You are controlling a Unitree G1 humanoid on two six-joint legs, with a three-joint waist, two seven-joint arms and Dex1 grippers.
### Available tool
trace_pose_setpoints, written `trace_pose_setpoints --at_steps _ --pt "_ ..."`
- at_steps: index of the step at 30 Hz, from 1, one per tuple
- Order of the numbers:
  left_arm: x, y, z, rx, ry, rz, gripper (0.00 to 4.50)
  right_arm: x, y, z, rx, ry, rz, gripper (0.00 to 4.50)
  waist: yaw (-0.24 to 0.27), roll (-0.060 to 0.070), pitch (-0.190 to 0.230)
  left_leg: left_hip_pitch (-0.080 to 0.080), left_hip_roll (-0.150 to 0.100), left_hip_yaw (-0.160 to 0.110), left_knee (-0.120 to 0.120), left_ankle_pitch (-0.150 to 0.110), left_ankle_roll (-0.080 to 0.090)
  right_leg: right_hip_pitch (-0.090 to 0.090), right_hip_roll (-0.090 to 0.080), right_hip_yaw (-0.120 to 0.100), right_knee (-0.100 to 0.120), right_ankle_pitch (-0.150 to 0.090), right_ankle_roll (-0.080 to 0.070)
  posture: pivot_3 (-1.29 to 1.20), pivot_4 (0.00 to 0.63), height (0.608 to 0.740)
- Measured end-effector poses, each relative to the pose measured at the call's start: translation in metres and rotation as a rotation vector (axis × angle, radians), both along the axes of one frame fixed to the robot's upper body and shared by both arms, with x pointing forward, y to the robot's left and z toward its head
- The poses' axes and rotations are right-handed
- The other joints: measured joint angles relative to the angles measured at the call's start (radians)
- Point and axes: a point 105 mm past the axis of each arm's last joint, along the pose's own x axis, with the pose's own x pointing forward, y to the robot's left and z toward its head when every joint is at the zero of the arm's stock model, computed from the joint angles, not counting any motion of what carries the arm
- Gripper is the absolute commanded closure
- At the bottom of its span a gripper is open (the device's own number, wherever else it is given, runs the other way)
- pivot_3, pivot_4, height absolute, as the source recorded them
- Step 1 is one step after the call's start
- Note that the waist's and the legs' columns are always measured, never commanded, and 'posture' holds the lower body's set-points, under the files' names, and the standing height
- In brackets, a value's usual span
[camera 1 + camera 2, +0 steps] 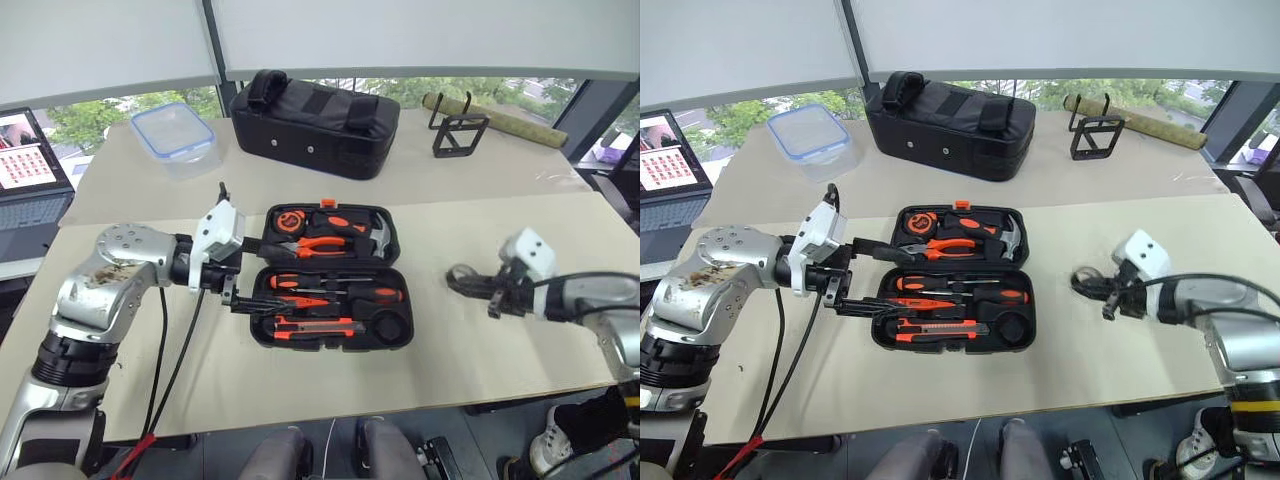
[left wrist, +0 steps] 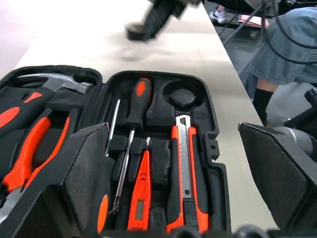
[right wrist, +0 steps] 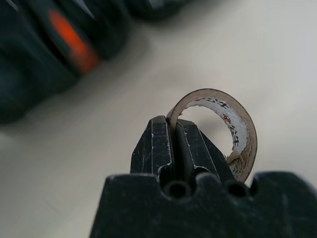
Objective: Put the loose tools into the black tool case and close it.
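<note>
Black tool case (image 1: 330, 275) lies open on table (image 1: 480, 340), lid flat behind tray. Left gripper (image 1: 232, 270) at case's left edge, jaws spread wide, holding nothing. Right gripper (image 3: 174, 130) well to right of case — jaws pinched on wall of small brown tape roll (image 3: 233, 130), roll lifted off table. In tray: black-and-orange-handled screwdriver (image 2: 138, 101), slim red screwdriver (image 2: 140, 191), orange-and-black utility knife (image 2: 184, 173) — round slot (image 2: 184, 96) beside knife empty.

case (image 1: 330, 277): black clamshell, open flat mid-table | near half: screwdrivers (image 1: 335, 294), red tester (image 2: 141, 191), knife (image 1: 318, 326) slotted | tape roll (image 1: 463, 277): off-case, right side, pinched at rim
</note>
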Motion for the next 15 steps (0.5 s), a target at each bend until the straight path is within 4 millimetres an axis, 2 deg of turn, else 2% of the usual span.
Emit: trace_pose_setpoints --at_steps 2,3,6,10,15 --pt "-0.003 0.000 -0.003 0.019 0.010 -0.022 0.00 -0.018 0.027 0.009 0.013 0.001 0.148 4.43 0.001 0.000 0.000 0.000 0.000 -0.001 0.000 0.000 0.000 0.000 0.000 0.000 0.000 0.000 0.000 0.00 0.150 0.722" --pt "-0.004 0.000 -0.004 0.025 0.012 -0.027 0.00 -0.024 0.034 0.009 0.004 0.000 0.187 4.43 0.003 0.000 0.000 -0.001 0.000 -0.001 0.000 0.000 0.000 0.000 0.000 0.000 -0.001 0.000 0.000 0.00 0.150 0.722" --pt "-0.006 0.001 -0.006 0.039 0.017 -0.034 0.00 -0.040 0.058 -0.009 -0.052 0.037 0.296 4.43 0.006 -0.001 0.000 -0.001 -0.001 -0.001 0.001 -0.001 0.001 0.001 -0.001 -0.001 -0.002 0.000 0.000 0.00 0.150 0.722" --pt "-0.007 0.000 -0.006 0.040 0.013 -0.041 0.00 -0.044 0.071 -0.028 -0.117 0.041 0.339 4.43 0.006 -0.001 0.000 -0.001 -0.001 0.000 0.001 0.000 0.001 0.001 -0.001 -0.002 -0.001 0.000 0.000 0.00 0.150 0.722" --pt "-0.007 -0.001 -0.005 0.046 -0.001 -0.052 0.00 -0.048 0.070 -0.047 -0.211 0.034 0.367 4.43 0.004 -0.001 0.000 -0.001 -0.001 0.000 0.001 0.000 0.001 0.000 0.000 -0.003 -0.001 0.000 0.000 0.00 0.150 0.722"
